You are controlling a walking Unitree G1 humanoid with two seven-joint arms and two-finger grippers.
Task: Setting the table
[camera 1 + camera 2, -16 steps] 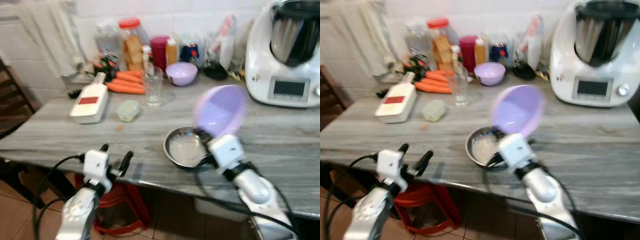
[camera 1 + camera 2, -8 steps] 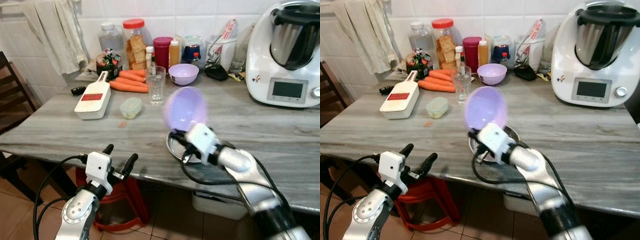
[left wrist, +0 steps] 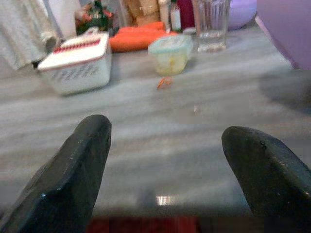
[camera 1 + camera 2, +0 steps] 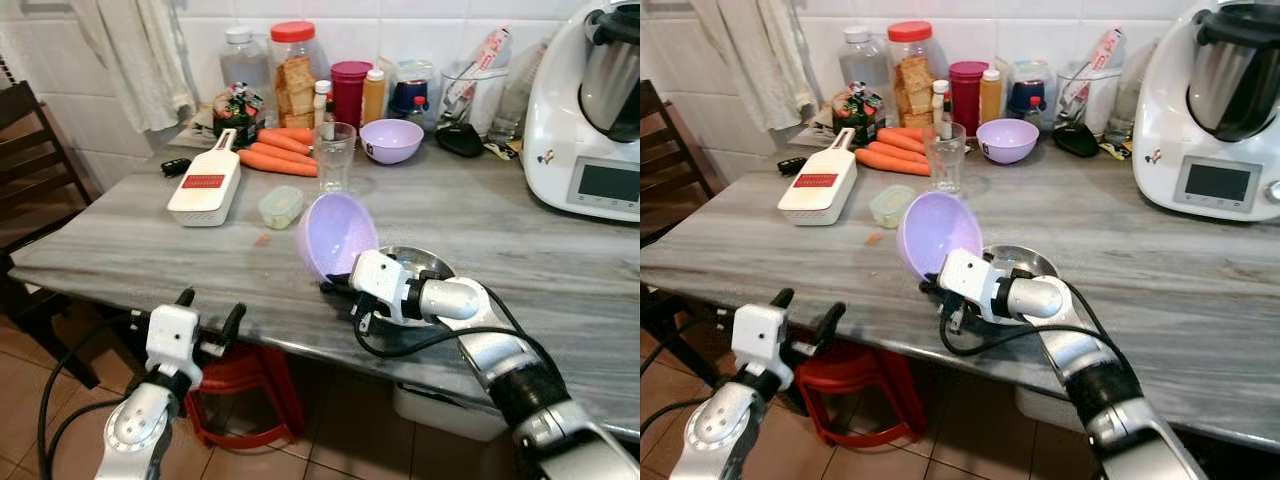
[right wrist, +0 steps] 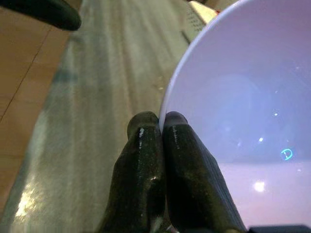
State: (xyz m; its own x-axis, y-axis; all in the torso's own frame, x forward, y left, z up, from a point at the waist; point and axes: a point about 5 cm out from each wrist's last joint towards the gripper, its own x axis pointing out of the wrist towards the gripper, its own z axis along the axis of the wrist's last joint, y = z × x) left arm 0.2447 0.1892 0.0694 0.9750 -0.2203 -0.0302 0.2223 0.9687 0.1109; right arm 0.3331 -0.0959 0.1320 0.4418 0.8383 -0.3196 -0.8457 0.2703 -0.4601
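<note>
The lilac bowl (image 4: 336, 236) is held tilted by its rim in the right gripper's (image 4: 340, 287) clamped fingers above the tabletop (image 4: 140, 250); levelling and lowering are judged next, while the left gripper (image 4: 209, 312) hangs spread.

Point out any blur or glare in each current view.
Eye views: sharp and evenly lit. Left wrist view: left pincer fingers soft, background hazy. Right wrist view: light spots glint inside the purple bowl; fingers in focus.
</note>
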